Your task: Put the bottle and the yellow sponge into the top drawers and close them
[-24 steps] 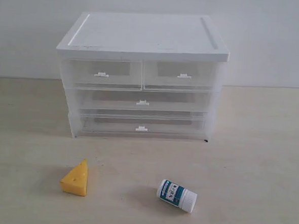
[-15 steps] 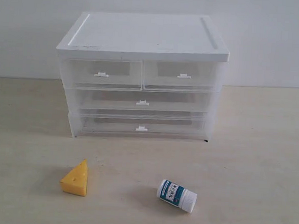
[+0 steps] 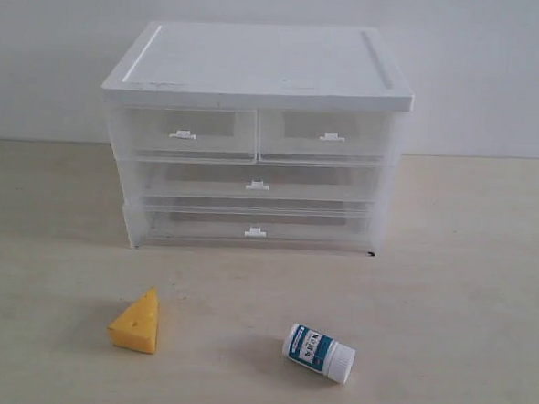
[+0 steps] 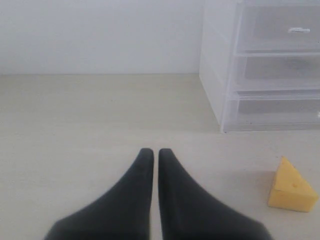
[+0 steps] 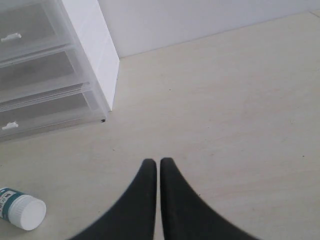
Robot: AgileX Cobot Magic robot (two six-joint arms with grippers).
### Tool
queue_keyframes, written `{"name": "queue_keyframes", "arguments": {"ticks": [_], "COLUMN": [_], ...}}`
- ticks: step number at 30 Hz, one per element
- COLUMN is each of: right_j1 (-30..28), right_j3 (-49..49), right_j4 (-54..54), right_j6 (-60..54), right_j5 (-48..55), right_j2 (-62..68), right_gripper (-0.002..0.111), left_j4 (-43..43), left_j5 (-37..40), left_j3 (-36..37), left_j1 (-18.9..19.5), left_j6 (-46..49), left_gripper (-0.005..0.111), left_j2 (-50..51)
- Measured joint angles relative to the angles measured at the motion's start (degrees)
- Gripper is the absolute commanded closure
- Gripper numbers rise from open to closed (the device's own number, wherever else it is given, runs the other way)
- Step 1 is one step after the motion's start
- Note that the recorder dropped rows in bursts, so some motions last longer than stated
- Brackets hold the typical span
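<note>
Nothing has moved since earlier: we note left gripper (image 4: 155, 152) and right gripper (image 5: 158, 162) pinched together, empty; top drawers (image 3: 187, 133) closed; yellow sponge (image 3: 136, 320) near-left, probably light and soft, so we pinch its flat faces; bottle (image 3: 319, 352) lying near-right, probably rigid, roll-prone, gripped mid-body.

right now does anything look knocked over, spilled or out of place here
Only the bottle: it lies on its side on the table, cap on, nothing spilled. The yellow sponge sits flat nearby, and the top drawers look shut and square.
</note>
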Motion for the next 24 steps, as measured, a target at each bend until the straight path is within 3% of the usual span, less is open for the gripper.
{"name": "queue_keyframes", "arguments": {"ticks": [24], "right_j1": [0.0], "right_j3": [0.0], "right_j4": [0.0], "right_j6": [0.0], "right_j5": [0.0], "right_j2": [0.0], "right_gripper": [0.108], "left_j4": [-1.23], "left_j5": [0.0], "left_j3": [0.0], "left_j1": [0.0], "left_j6": [-0.75], "left_gripper": [0.103], "left_j2": [0.0]}}
